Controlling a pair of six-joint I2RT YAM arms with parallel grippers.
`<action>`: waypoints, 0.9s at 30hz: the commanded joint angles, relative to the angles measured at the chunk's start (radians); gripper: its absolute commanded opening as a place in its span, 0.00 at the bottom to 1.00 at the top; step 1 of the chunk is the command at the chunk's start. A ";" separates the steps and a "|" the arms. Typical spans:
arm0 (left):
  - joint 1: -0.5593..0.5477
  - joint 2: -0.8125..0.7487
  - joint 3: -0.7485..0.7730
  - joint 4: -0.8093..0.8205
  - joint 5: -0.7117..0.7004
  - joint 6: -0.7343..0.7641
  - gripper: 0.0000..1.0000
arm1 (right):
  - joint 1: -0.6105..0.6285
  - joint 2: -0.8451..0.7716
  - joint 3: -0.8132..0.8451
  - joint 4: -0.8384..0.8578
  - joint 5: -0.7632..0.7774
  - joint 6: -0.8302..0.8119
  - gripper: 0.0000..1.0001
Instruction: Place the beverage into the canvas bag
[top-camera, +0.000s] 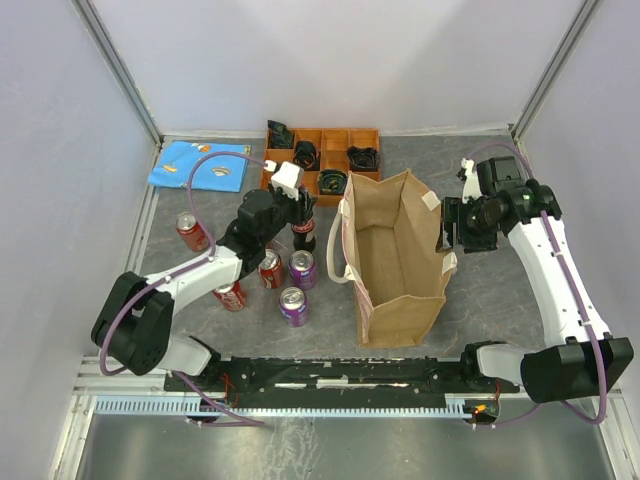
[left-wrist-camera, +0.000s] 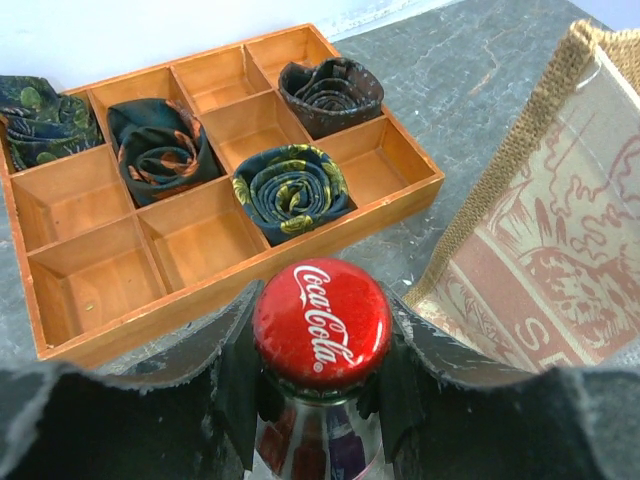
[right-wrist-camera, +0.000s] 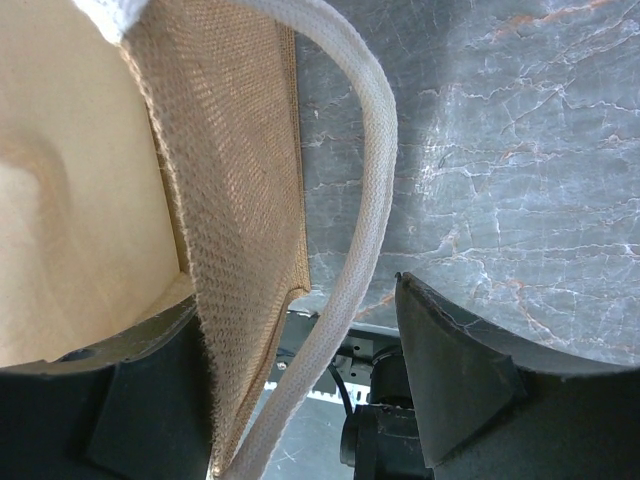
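Left gripper (top-camera: 301, 216) is clamped on the neck of the Coke bottle (left-wrist-camera: 320, 325), which stands upright on the table just left of the bag (top-camera: 400, 312), among the cans (top-camera: 294, 306) and near the tray (left-wrist-camera: 80, 330). Right gripper (right-wrist-camera: 300, 385) has its fingers apart, straddling the bag's right wall and handle (right-wrist-camera: 372, 190).

Bottle (top-camera: 303, 235) left of canvas bag (top-camera: 400, 315)

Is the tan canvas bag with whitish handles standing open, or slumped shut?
Open and upright: the top view looks down the wide mouth of the tan canvas bag to its bare floor; nothing inside.
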 joint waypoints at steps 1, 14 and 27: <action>0.006 -0.103 0.140 0.070 0.013 -0.003 0.03 | 0.004 0.001 -0.007 0.035 -0.018 -0.002 0.72; 0.007 -0.112 0.379 -0.106 0.051 -0.022 0.03 | 0.004 -0.030 -0.034 0.037 -0.022 0.002 0.72; 0.005 -0.012 0.858 -0.317 0.170 -0.083 0.03 | 0.003 -0.028 -0.050 0.064 -0.038 0.013 0.72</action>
